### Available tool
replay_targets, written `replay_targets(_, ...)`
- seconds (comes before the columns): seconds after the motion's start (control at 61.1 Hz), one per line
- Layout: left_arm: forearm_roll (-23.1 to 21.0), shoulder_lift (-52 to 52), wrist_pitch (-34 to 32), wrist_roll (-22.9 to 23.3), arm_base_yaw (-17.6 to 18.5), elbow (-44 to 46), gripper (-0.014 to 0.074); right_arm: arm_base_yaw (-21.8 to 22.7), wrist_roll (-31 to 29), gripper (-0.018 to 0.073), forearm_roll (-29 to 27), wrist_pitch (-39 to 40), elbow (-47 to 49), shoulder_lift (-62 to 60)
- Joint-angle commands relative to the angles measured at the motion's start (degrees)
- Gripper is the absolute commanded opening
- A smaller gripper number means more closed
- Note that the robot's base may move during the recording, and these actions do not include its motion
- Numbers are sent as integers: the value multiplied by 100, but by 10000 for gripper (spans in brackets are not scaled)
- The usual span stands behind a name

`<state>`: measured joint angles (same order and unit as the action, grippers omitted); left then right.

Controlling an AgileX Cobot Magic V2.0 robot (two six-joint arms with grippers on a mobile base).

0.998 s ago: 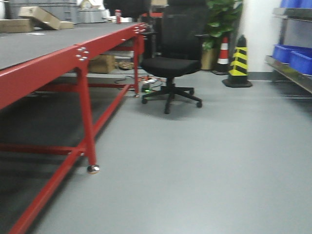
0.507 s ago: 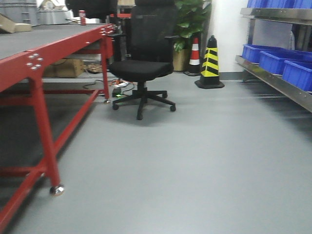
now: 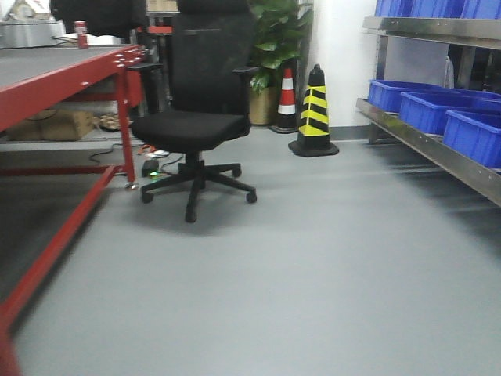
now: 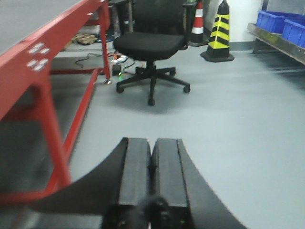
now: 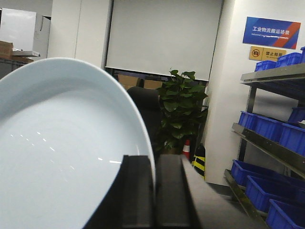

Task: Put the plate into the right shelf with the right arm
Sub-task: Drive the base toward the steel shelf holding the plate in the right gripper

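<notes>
In the right wrist view my right gripper (image 5: 154, 164) is shut on the rim of a pale blue-white plate (image 5: 57, 157), which stands on edge and fills the left half of that view. The metal shelf (image 3: 427, 137) runs along the right wall in the front view and also shows in the right wrist view (image 5: 267, 143). My left gripper (image 4: 151, 148) is shut and empty, held above the grey floor. Neither gripper shows in the front view.
A black office chair (image 3: 192, 129) stands ahead left of centre. A red-framed table (image 3: 63, 78) runs along the left. A yellow-black cone (image 3: 313, 113) and a potted plant (image 3: 274, 39) stand at the back. Blue bins (image 3: 427, 110) sit on the shelf.
The front view has swung to the right: the red table has slid off to the left and the right shelf with blue bins has come further into view.
</notes>
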<state>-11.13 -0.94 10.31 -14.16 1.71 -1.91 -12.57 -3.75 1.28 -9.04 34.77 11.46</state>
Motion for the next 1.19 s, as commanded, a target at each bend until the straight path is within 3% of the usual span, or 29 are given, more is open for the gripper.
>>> replay_targets(0.0, -45, -42, -494, 16, 9, -45, -47, 20, -21, 28, 30, 525, 161, 93)
replay_targets(1.178, -45, -42, -494, 16, 9, -45, -47, 20, -21, 28, 30, 525, 161, 93)
